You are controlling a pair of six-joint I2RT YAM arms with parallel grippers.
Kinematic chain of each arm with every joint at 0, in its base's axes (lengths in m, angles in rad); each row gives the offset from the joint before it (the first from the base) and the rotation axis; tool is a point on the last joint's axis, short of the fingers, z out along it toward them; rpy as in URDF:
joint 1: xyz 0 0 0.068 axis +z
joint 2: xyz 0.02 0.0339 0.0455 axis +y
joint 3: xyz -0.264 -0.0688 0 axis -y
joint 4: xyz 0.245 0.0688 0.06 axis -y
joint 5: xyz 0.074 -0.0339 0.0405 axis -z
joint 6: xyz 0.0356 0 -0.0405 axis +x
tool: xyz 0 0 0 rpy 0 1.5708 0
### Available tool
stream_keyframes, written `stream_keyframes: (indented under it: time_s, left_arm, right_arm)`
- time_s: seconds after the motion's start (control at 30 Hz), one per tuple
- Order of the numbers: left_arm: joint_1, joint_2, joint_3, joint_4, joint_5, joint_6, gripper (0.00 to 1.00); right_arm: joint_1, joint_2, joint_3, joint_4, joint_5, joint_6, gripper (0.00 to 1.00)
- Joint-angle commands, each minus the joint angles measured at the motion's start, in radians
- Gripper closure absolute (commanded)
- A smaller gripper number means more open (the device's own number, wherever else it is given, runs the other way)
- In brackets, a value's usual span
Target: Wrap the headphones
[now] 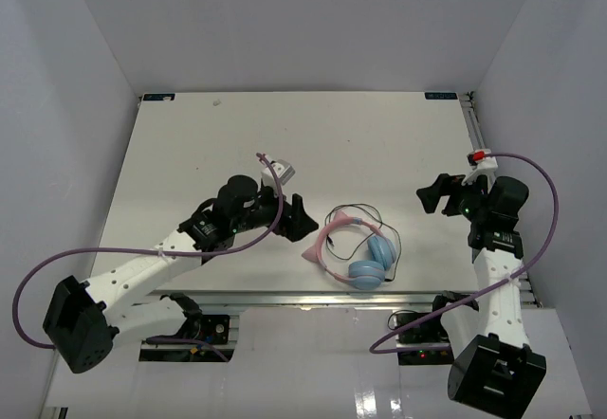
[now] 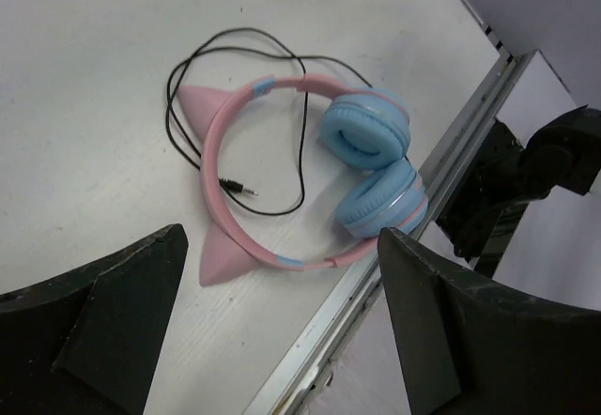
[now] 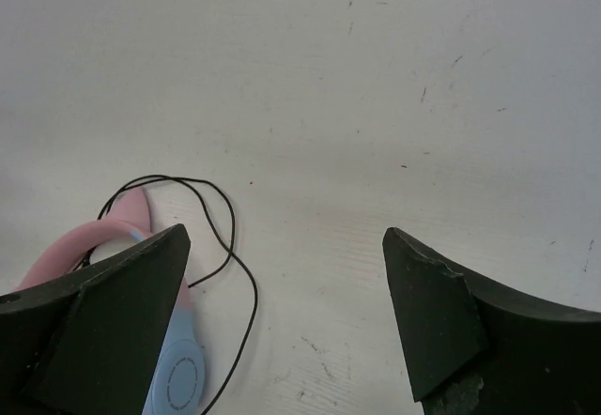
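Observation:
The headphones (image 1: 353, 248) lie flat near the table's front edge, pink headband with cat-ear points, two light-blue ear cups (image 1: 370, 260) folded together. Their thin black cable (image 1: 365, 212) lies loose in loops around and across the band. In the left wrist view the headphones (image 2: 282, 180) and the cable's plug (image 2: 237, 187) lie just ahead of my fingers. My left gripper (image 1: 296, 218) is open and empty, just left of the band. My right gripper (image 1: 438, 194) is open and empty, to the right of the headphones; its view shows the band, a cup (image 3: 174, 377) and cable (image 3: 225, 246) at lower left.
The table's metal front rail (image 2: 376, 284) runs close beside the ear cups. The left arm's thick purple cable (image 1: 114, 258) and the right arm's (image 1: 545, 201) loop at either side. White walls enclose the table on three sides.

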Motion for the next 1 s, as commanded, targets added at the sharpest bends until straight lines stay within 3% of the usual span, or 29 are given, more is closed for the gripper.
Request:
stream_keyframes:
  time_s: [0.0, 0.07, 0.17, 0.53, 0.73, 0.97]
  left_arm:
    - [0.0, 0.019, -0.079, 0.098, 0.084, -0.022, 0.04]
    - [0.0, 0.059, -0.063, 0.071, 0.101, 0.01, 0.04]
    - [-0.007, 0.171, -0.001, 0.02, 0.106, 0.065, 0.05]
    - [-0.117, 0.584, 0.286, -0.074, 0.012, 0.251, 0.13]
    - [-0.134, 0.678, 0.378, -0.118, -0.061, 0.272, 0.17]
    - [-0.142, 0.809, 0.495, -0.192, -0.152, 0.291, 0.29]
  right_arm:
    - [-0.004, -0.04, 0.038, 0.013, -0.109, -0.052, 0.1]
    - [-0.004, -0.036, 0.042, -0.193, -0.45, -0.519, 0.1]
    - [-0.004, -0.019, 0.064, -0.431, -0.635, -0.802, 0.1]
    - [-0.004, 0.002, 0.058, -0.423, -0.616, -0.812, 0.1]
    - [-0.008, 0.004, 0.059, -0.422, -0.615, -0.806, 0.1]
    - [-0.008, 0.01, 0.063, -0.426, -0.614, -0.804, 0.1]
